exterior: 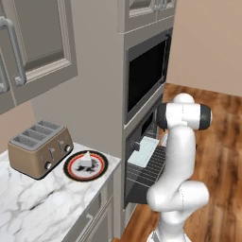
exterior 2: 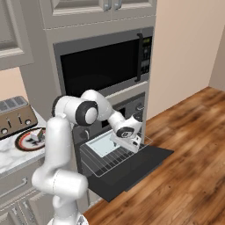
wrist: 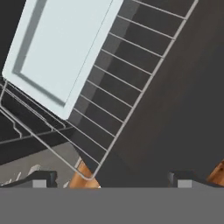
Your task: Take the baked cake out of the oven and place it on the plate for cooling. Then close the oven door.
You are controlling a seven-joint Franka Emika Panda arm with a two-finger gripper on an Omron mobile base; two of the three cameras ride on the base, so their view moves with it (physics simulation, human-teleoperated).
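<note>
With the oven door [exterior 2: 132,169] dropped flat open, the oven [exterior 2: 112,145] has its wire rack [exterior 2: 115,159] slid out over it, pale tray [exterior 2: 103,144] at the rack's back. The gripper [exterior 2: 136,146] hangs above the rack's front edge, fingers spread, holding nothing. On the worktop's front edge sits the plate [exterior: 86,166], and I think that's the baked cake [exterior: 85,160] on it.

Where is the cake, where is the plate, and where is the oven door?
cake [exterior: 86,159], left base view, on its white top.
plate [exterior: 71,169], left base view, on its red-orange rim.
oven door [exterior 2: 145,163], right base view, on the dark inner face, folded down open.
</note>
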